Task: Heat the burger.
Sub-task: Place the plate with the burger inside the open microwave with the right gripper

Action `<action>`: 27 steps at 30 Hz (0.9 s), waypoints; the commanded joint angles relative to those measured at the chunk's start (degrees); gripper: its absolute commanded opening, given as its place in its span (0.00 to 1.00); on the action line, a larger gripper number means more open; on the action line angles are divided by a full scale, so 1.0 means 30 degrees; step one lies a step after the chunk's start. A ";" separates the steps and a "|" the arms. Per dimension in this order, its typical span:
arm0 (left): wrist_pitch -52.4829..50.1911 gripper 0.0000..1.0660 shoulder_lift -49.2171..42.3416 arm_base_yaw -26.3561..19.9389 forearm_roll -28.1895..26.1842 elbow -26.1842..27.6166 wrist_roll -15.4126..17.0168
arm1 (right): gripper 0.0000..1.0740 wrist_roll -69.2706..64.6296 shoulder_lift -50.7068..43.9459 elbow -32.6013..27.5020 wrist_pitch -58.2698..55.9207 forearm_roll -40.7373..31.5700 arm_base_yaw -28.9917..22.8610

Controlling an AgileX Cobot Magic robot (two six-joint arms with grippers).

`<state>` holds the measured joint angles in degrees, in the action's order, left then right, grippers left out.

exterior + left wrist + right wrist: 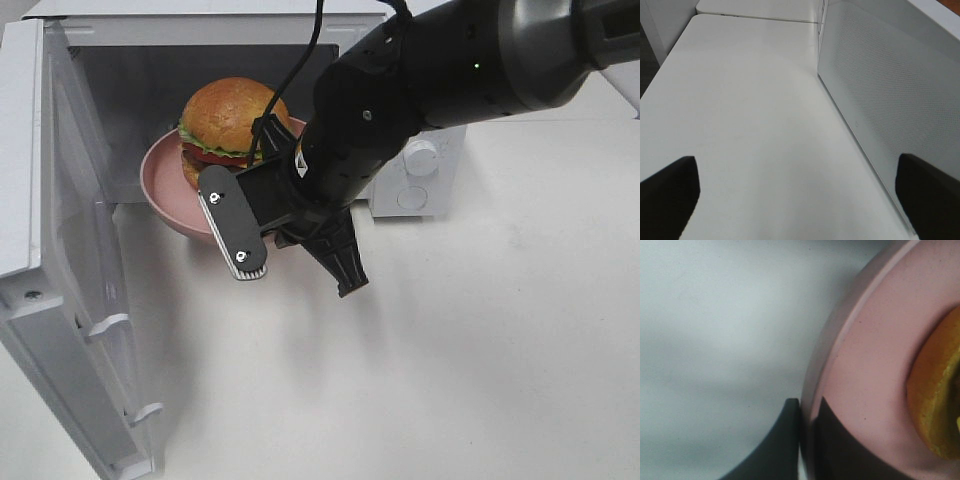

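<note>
Both fingers [777, 450] of the right claw [807, 402] pinch the pink plate [865, 365], burger [935, 405] just beyond.

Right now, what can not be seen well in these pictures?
- Exterior high: the right arm covers the burger's right side and part of the pink plate's rim.
- Right wrist: the burger is cut off by the frame edge and blurred.
- Left wrist: the left gripper's fingers are cut off at the corners.

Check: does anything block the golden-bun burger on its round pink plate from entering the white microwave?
Nothing visible: the microwave door is swung open, the cavity behind the burger bare. Right gripper pinches the pink plate.
</note>
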<state>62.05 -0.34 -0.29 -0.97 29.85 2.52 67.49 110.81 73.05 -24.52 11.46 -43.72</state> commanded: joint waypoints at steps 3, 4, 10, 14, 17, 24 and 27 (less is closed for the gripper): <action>-0.0248 0.96 -0.0286 0.0076 -0.0115 -0.0038 0.0076 | 0.00 -0.0477 0.0344 0.1184 0.0248 0.0401 0.0115; -0.0248 0.96 -0.0286 0.0076 -0.0115 -0.0038 0.0076 | 0.00 -0.0477 0.0344 0.1184 0.0248 0.0401 0.0115; -0.0248 0.96 -0.0286 0.0076 -0.0115 -0.0038 0.0076 | 0.00 -0.1471 0.1089 0.2445 -0.0248 0.0955 0.0115; -0.0248 0.96 -0.0286 0.0076 -0.0115 -0.0038 0.0076 | 0.00 -0.1623 0.1471 0.3151 -0.0821 0.1241 0.0115; -0.0248 0.96 -0.0286 0.0076 -0.0115 -0.0038 0.0076 | 0.00 -0.2044 0.1948 0.4202 -0.1299 0.1375 0.0115; -0.0248 0.96 -0.0286 0.0076 -0.0115 -0.0038 0.0076 | 0.00 -0.2483 0.2846 0.5367 -0.1776 0.1375 0.0115; -0.0248 0.96 -0.0286 0.0076 -0.0115 -0.0038 0.0076 | 0.00 -0.2674 0.3209 0.5844 -0.1776 0.1375 0.0115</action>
<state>62.05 -0.34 -0.29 -0.97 29.85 2.52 59.93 120.84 89.32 -32.03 14.38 -43.72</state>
